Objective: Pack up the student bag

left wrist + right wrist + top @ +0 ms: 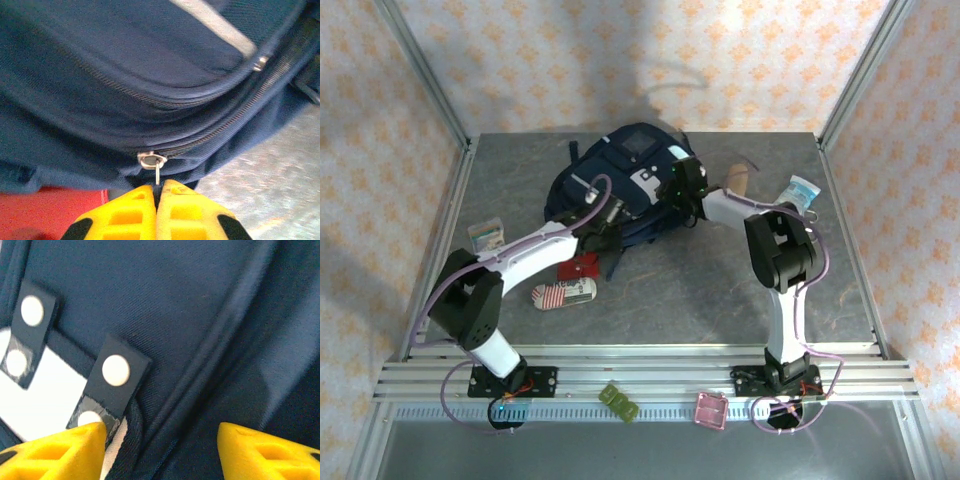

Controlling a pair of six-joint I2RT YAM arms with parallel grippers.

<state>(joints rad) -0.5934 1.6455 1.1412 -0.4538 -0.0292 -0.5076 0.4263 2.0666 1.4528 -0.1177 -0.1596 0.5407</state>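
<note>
Navy fabric student bag lies at the far middle of the grey worktop, with both arms reaching onto it. Left pincer is at the bag's near-left edge, yellow fingers together and clamped on the zipper pull. The slider is right at the tips, and a red flat item lies just beside on the worktop. Right pincer is at the bag's right side, fingers apart, gripping nothing, tips close over the fabric by a snap tab with white studs and a pale patch. Striped pouch lies nearer the arms, apart from the bag.
</note>
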